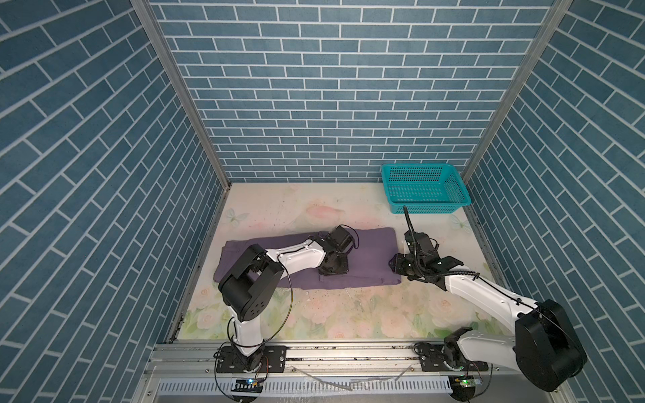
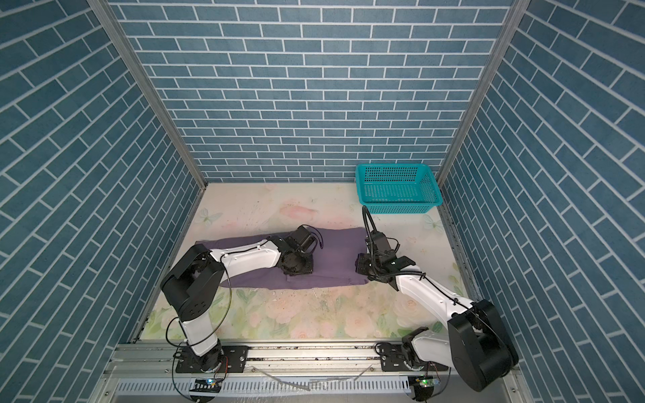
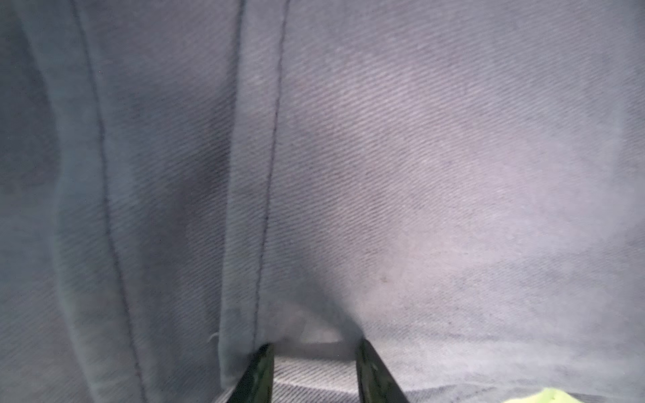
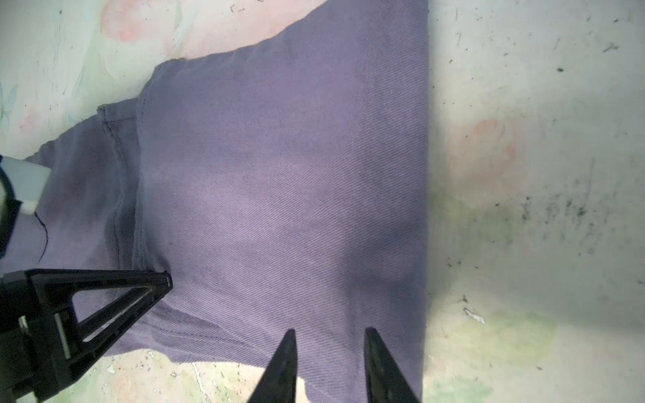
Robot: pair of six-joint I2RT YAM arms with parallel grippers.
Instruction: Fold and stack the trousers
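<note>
The dusty-purple trousers (image 1: 370,251) (image 2: 338,254) lie folded in a long band across the floral table. My left gripper (image 1: 331,268) (image 2: 296,267) points down onto their middle. In the left wrist view its jaws (image 3: 314,347) stand apart, tips pressed on the cloth (image 3: 419,174) beside a stitched seam, and no fold is pinched between them. My right gripper (image 1: 396,265) (image 2: 359,265) is at the band's right end. The right wrist view shows it (image 4: 331,333) open just above the trousers (image 4: 279,174) near their straight folded edge. One left finger (image 4: 104,300) rests at a hem there.
An empty teal mesh basket (image 1: 425,209) (image 2: 401,209) stands in the back right corner. Blue brick-pattern walls close the table (image 1: 314,209) on three sides. A metal rail with both arm bases runs along the front edge.
</note>
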